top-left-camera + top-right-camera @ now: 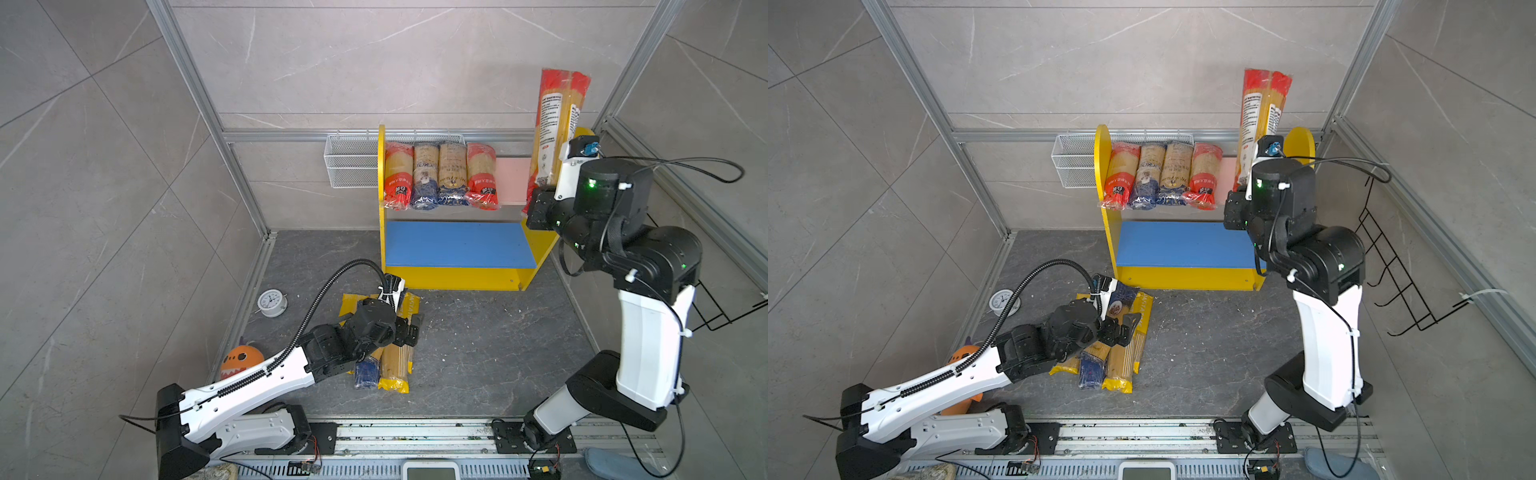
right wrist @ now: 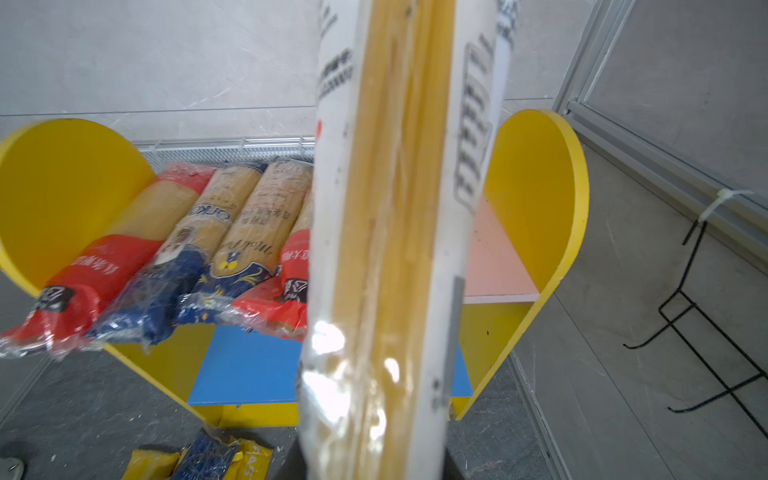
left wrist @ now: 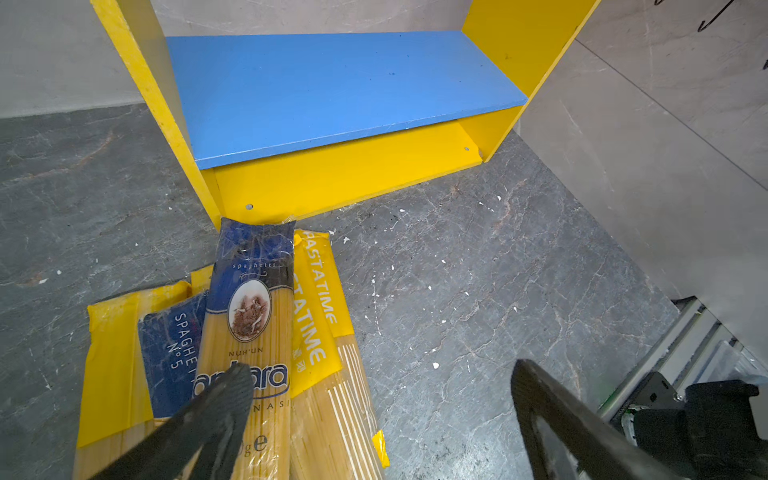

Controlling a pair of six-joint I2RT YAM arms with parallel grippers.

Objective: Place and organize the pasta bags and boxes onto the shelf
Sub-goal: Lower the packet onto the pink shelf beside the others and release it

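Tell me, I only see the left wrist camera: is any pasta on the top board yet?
Observer: Yes, four packs lie side by side on the pink board.
Operator: Where's the other arm?
Observer: By the right side of the shelf. Its jaws are shut on a red pack, held upright.
Operator: Anything else on the floor?
Observer: A clock lies left of your pile.
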